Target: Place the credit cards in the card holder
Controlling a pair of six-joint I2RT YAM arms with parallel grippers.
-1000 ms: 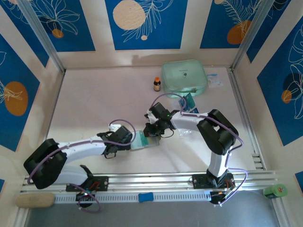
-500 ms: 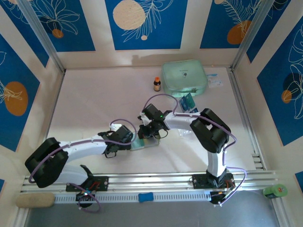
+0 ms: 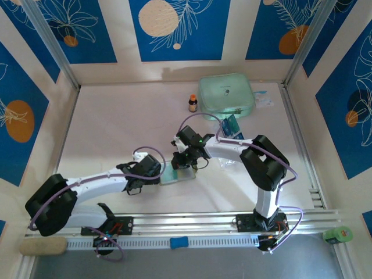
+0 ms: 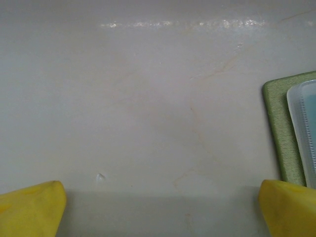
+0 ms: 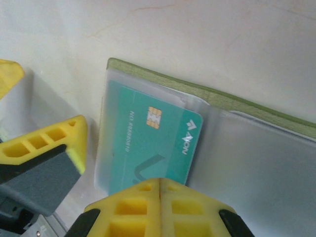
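The right gripper (image 5: 160,183) has slid left over the open holder (image 5: 237,101). Its jaws are pressed together and empty, tips at the near edge of a teal card (image 5: 148,140) in the holder's clear pocket. The left gripper (image 4: 159,207), spread wide and holding nothing, sits just left of the holder. That card looks nearly seated; more cards (image 3: 232,125) wait well beyond the holder.

From here I see a mint-green zip case (image 3: 226,96) lying well beyond both pairs of jaws, near the far wall. A small bottle (image 3: 192,103) with an orange cap stands upright just left of it. A clear packet (image 3: 264,100) lies against the case's right side. Well behind the jaws, a green roll (image 3: 337,234) sits at the near right corner.
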